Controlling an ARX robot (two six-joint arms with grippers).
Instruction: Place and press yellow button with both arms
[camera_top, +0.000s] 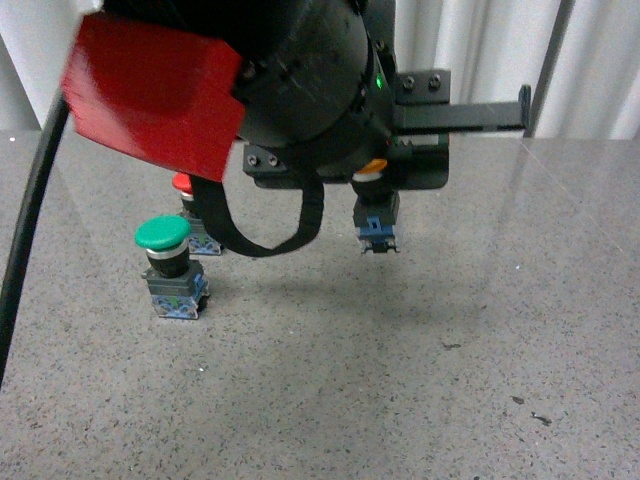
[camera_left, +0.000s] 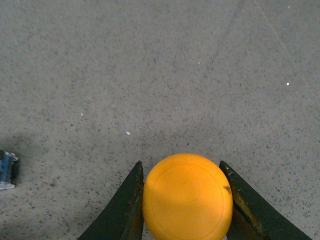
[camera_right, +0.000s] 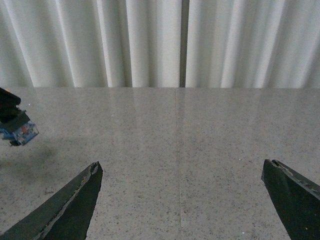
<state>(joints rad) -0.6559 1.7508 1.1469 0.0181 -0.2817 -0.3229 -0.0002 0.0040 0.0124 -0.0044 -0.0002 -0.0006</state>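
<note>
My left gripper (camera_top: 375, 185), on the arm with the red panel (camera_top: 150, 90), is shut on the yellow button (camera_top: 377, 215) and holds it upright a little above the table. In the left wrist view its yellow cap (camera_left: 187, 196) sits tight between the two black fingers (camera_left: 122, 210). The button's blue-grey base also shows in the right wrist view (camera_right: 20, 131), hanging over its shadow. My right gripper (camera_right: 182, 200) is open and empty, low over bare table to the right of the button. It does not show in the front view.
A green-capped button (camera_top: 165, 262) stands on the grey speckled table (camera_top: 420, 380) at the left, with a red-capped button (camera_top: 184, 188) just behind it. A blue base (camera_left: 6, 170) shows at the edge of the left wrist view. White curtains (camera_right: 160, 40) hang behind the table.
</note>
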